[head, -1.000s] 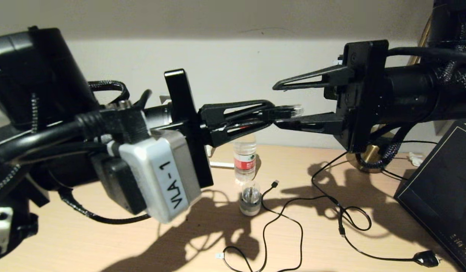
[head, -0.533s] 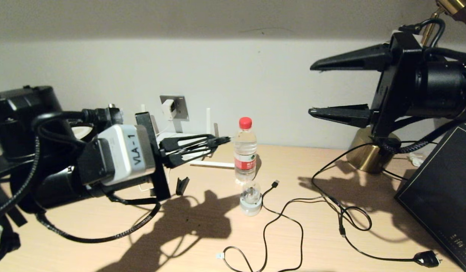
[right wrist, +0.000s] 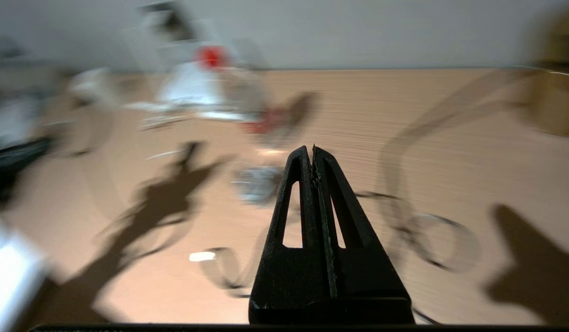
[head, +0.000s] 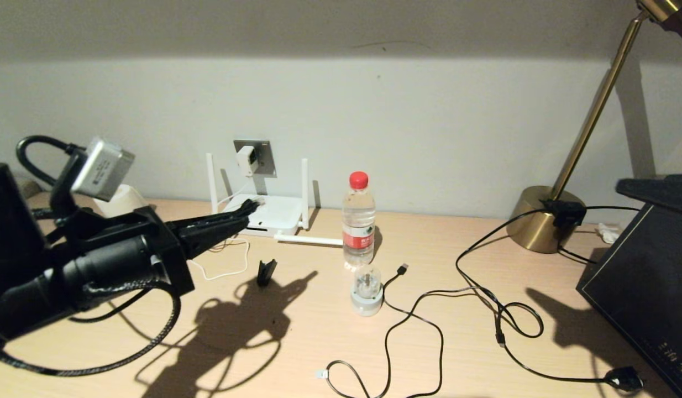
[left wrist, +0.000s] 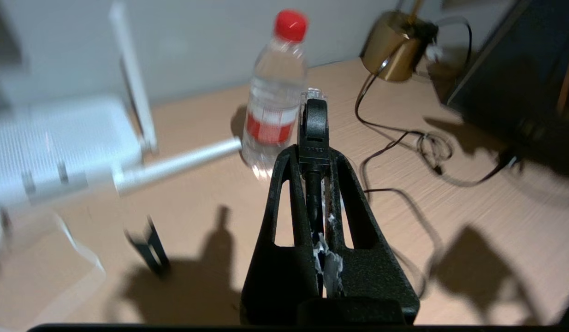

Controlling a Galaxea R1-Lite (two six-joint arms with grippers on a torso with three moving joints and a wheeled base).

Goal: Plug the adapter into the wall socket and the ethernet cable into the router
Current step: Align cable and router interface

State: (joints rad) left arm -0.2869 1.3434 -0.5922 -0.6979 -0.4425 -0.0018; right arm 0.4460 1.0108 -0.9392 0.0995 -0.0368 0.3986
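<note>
- The left gripper [head: 247, 208] reaches out over the near corner of the router [head: 263, 214], its fingers clamped on the ethernet cable [left wrist: 314, 133]; in the left wrist view the clear-tipped connector sticks out past the fingertips.
- The router lies flat on the counter [head: 297, 342] against the wall, two of its white antennas upright and one lying on the counter at its bottle side.
- The wall socket [head: 262, 157] sits on the wall directly above the router, and the adapter [head: 246, 160] is seated in it, its thin white cord dropping toward the router and looping on the counter in front of it.
- A water bottle [head: 358, 218] with a red cap stands beside the router, on the side away from the left arm.
- A small round plug adapter [head: 366, 290] sits in front of the bottle, farther from the router.
- Thin black cables [head: 418, 309] snake over the counter beyond the bottle, well apart from the router, toward a brass lamp base [head: 540, 221].
- The right gripper [right wrist: 313, 152] is pressed fully closed with nothing between its fingers; in its wrist view it hangs over the counter, well clear of the router.
</note>
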